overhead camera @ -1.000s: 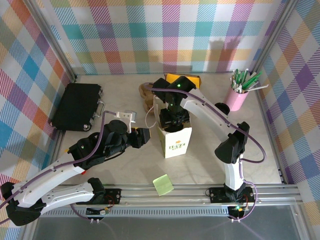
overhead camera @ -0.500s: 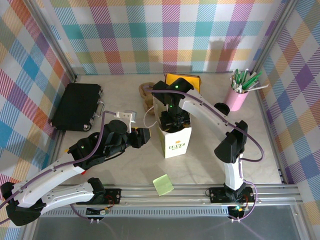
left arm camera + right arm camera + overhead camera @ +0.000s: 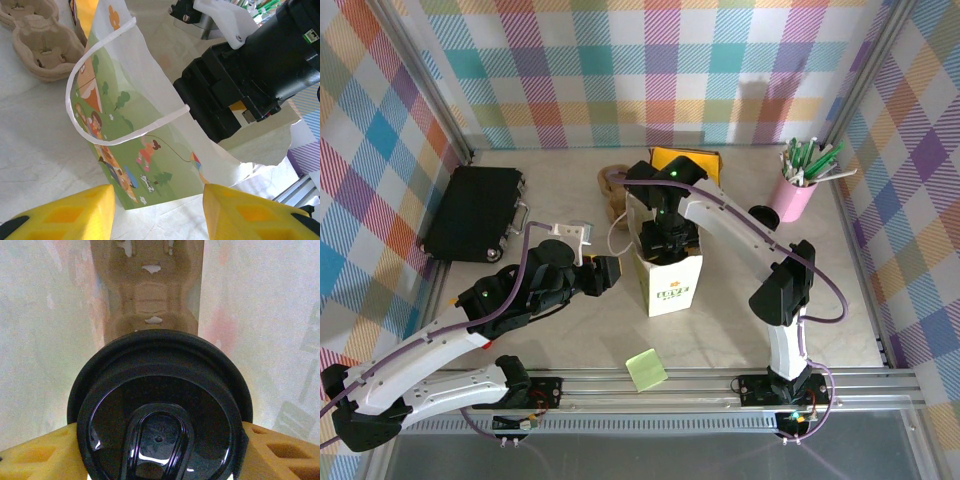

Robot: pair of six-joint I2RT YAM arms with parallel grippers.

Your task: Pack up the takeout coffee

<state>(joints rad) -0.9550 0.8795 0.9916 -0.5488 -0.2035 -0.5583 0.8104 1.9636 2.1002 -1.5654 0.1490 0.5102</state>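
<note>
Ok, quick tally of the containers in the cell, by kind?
Cups: 3 (lidded takeout coffee in the right gripper, pink pen cup, black cup beside it)
Paper bag: 1
Pulp carrier: 1
Black case: 1
Total: 6

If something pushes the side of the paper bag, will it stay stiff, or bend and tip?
Probably floppy: the paper bag has thin walls with a wavy rim. It may also tip or slide, since it stands tall on a narrow base.

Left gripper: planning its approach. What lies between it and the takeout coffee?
The paper bag's printed wall, in the left wrist view; the takeout coffee is inside, held by the right gripper.
</note>
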